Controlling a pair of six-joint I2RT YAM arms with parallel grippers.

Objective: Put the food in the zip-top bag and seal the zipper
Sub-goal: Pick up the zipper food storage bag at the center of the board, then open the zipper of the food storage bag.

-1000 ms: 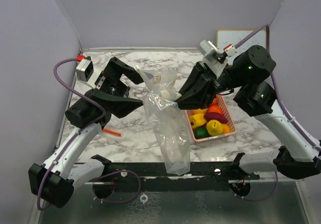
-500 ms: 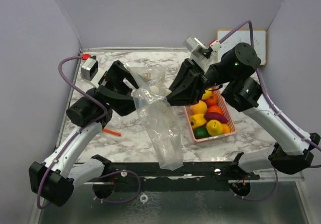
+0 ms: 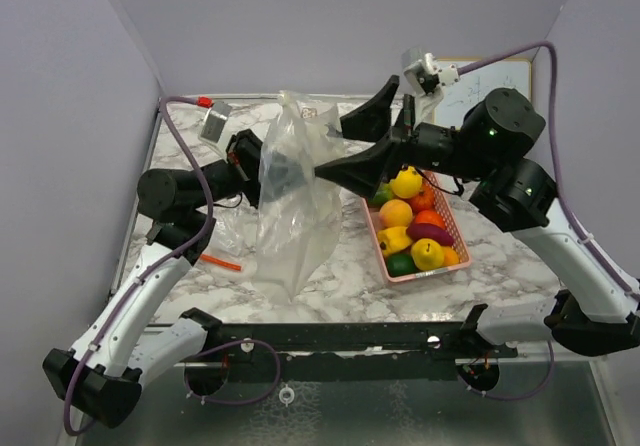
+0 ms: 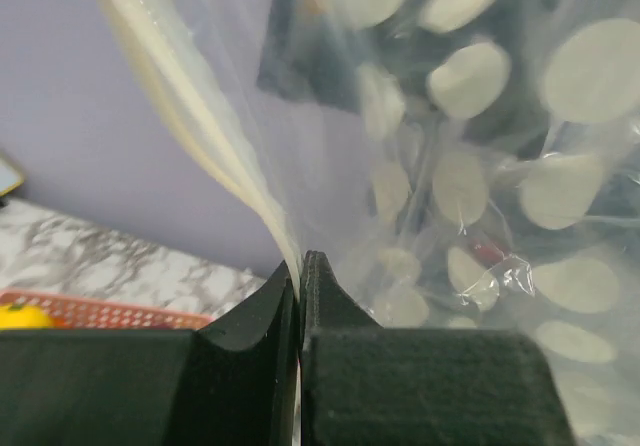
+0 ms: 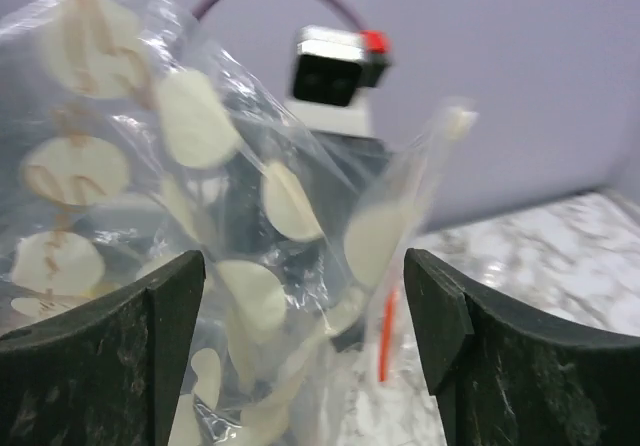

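Observation:
A clear zip-top bag (image 3: 288,201) printed with pale dots hangs upright above the marble table. My left gripper (image 3: 262,166) reaches in from the left and is partly hidden behind the bag. In the left wrist view the left gripper (image 4: 299,266) is shut on the bag's (image 4: 450,166) whitish zipper edge. My right gripper (image 3: 332,154) is open just right of the bag's upper part; in the right wrist view the bag (image 5: 150,196) hangs between the open fingers (image 5: 165,316). The food (image 3: 412,221), yellow, orange, red, green and purple pieces, lies in a pink basket (image 3: 395,276) to the right.
An orange pen (image 3: 223,262) lies on the table at the left, below the left arm. A small whiteboard (image 3: 480,78) leans on the back wall at the right. Grey walls close in the table on three sides, and a black rail (image 3: 350,341) runs along the near edge.
My left gripper has shut on the bag's edge. My right gripper has opened and let go of the bag. The bag now hangs upright.

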